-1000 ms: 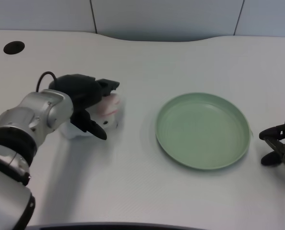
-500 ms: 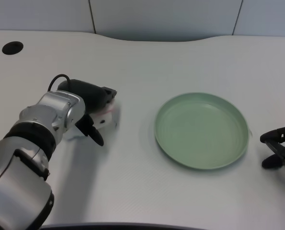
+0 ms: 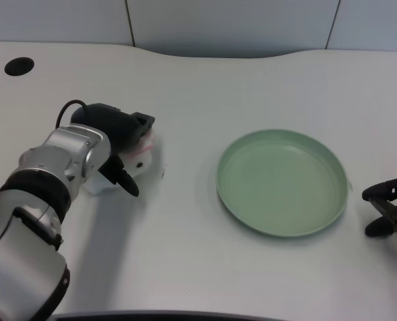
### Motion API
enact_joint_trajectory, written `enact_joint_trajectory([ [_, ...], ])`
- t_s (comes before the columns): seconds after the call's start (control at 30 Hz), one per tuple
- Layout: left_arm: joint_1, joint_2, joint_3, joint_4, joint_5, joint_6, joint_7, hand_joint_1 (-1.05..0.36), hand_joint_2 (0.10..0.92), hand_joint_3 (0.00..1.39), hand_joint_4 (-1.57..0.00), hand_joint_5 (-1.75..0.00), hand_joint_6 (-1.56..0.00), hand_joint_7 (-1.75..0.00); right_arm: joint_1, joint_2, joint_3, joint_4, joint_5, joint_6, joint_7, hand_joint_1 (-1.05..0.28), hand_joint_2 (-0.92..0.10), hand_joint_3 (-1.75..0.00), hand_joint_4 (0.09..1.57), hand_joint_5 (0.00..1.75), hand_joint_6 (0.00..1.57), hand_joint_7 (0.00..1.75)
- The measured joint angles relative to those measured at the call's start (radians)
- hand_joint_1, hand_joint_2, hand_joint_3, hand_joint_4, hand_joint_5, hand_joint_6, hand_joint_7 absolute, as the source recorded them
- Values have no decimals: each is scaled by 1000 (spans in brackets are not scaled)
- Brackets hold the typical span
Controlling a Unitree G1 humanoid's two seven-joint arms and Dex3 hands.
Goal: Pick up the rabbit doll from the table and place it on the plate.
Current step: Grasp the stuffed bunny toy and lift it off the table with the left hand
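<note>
The rabbit doll (image 3: 144,159) is white with some pink and lies left of the table's middle, mostly hidden under my left hand (image 3: 115,137). That hand is open above it, fingers spread over its top and the thumb reaching down in front of it. I cannot tell whether the doll still touches the table. The green plate (image 3: 282,182) stands empty on the table, a hand's width to the right of the doll.
My right hand (image 3: 389,206) rests at the right edge, just past the plate. A black round hole (image 3: 19,65) sits in the far left of the white table (image 3: 205,93). The table's curved back edge runs along the top.
My left hand has drawn slightly left and back with the doll under it, and the fingers cover more of the doll. The plate and right hand have not moved.
</note>
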Motion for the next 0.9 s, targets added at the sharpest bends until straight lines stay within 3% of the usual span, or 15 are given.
enact_joint_trajectory([
  [0.47,0,30,56,0,-69,13,-1,-1019,872,2,-1,0,1,1,11,0,0,-17,0,11,1,-799,-921,-83,941,1003,846,917],
  [0.63,0,36,60,0,-79,14,-9,-1020,864,0,-18,-9,1,1,16,0,0,-46,0,31,-4,-797,-920,-73,948,1005,848,920],
  [0.8,1,39,69,4,-82,15,-11,-1020,855,1,-40,-20,-2,-1,24,0,1,-57,-1,31,-4,-804,-921,-87,941,1000,845,922],
  [0.9,1,36,76,8,-86,29,-17,-1021,856,1,-41,-19,-4,-1,41,0,1,-76,-1,32,-4,-803,-921,-89,945,999,845,922],
])
